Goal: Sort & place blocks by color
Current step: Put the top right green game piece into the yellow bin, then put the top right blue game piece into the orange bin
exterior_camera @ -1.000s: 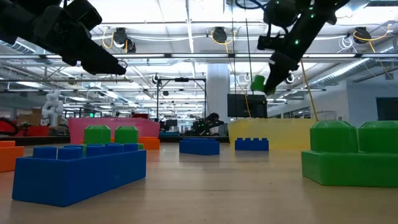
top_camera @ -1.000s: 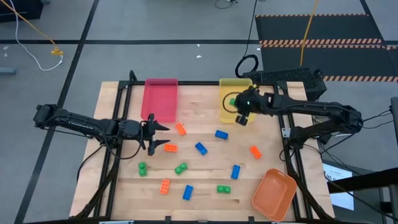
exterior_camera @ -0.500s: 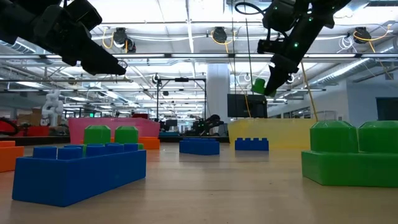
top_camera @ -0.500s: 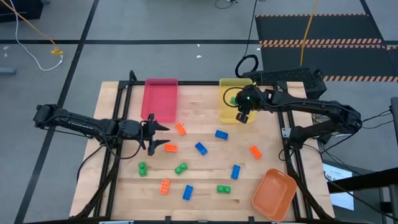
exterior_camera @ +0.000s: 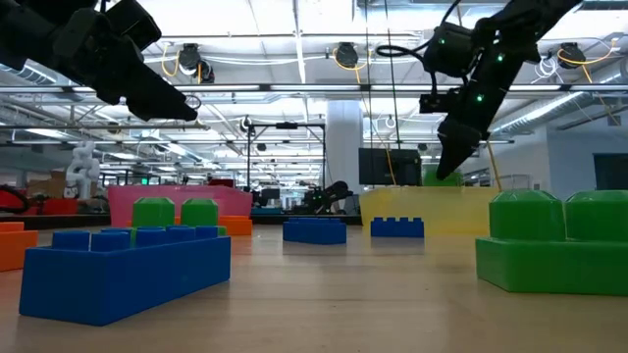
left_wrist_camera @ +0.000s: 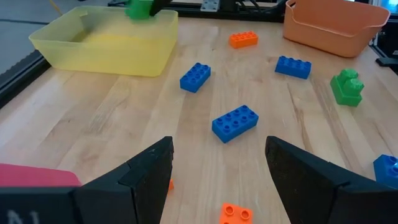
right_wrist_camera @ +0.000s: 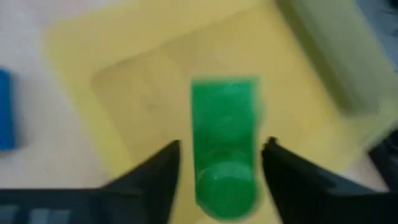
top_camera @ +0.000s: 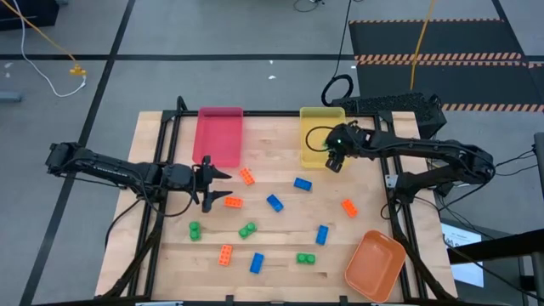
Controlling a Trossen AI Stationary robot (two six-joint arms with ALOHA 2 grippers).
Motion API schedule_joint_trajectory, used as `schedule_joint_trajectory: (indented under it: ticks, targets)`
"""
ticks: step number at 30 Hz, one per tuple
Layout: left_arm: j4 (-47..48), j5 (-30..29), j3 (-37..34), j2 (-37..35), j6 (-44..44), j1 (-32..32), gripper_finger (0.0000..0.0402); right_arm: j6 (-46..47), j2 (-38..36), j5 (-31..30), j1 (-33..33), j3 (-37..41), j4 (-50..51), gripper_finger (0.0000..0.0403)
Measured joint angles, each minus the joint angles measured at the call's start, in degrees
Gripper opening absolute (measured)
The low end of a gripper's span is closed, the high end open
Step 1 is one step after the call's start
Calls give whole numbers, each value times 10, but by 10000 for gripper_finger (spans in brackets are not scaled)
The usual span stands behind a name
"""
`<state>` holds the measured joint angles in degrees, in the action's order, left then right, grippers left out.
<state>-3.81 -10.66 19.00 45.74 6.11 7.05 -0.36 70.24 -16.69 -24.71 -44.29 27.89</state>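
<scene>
The table (top_camera: 280, 246) carries three trays: pink (top_camera: 219, 134) at 11 o'clock, yellow (top_camera: 313, 151) at 1 o'clock, orange (top_camera: 375, 263) at 5 o'clock.

The right arm reaches in from 3 o'clock, and the right gripper (top_camera: 334, 161) hangs over the near end of the yellow tray. In the right wrist view a green block (right_wrist_camera: 224, 146) sits between the fingers (right_wrist_camera: 155, 180) with a visible gap on each side, the yellow tray floor behind it (the jaws stand apart, wider than the block, not pressing it). The low view shows that block (exterior_camera: 440, 177) just under the fingertips, at the tray's top edge; whether it touches anything I cannot tell, and from above the gripper hides it.

The left gripper (top_camera: 206, 185) waits at 9 o'clock, jaws well apart and empty, with one orange block (top_camera: 233, 202) just beside its tips.

The other blocks lie loose on the wood: orange ones (top_camera: 247, 176) near the middle, at 3 o'clock (top_camera: 348, 206) and at 7 o'clock (top_camera: 225, 254); blue ones (top_camera: 303, 183) scattered from the centre to 6 o'clock; green ones (top_camera: 247, 229) along the near half. In the low view close blocks are cut off by the frame.
</scene>
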Motion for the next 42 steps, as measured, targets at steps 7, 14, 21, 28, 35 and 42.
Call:
schedule_joint_trajectory:
  ticks: [7, 14, 21, 28, 35, 42]
  targets:
    - [0, 0, 0, 0, 1, 0, 255, 5, -10, -8, 2, 2, -38, 374]
    - [3, 0, 0, 0, 4, 0, 255, 51, -32, 110, 68, 2, -136, 369]
    - [0, -28, 0, 0, 2, 0, 255, 67, 4, 74, 196, 1, -157, 352]
    - [-8, -34, 0, 0, 12, 0, 255, 105, 87, 63, 239, 1, -164, 342]
    - [-5, -33, 0, 0, 19, 0, 255, 134, 146, 62, 261, 1, -162, 341]
    - [-4, -32, 0, 0, 17, 0, 255, 133, 187, 31, 262, 1, -164, 340]
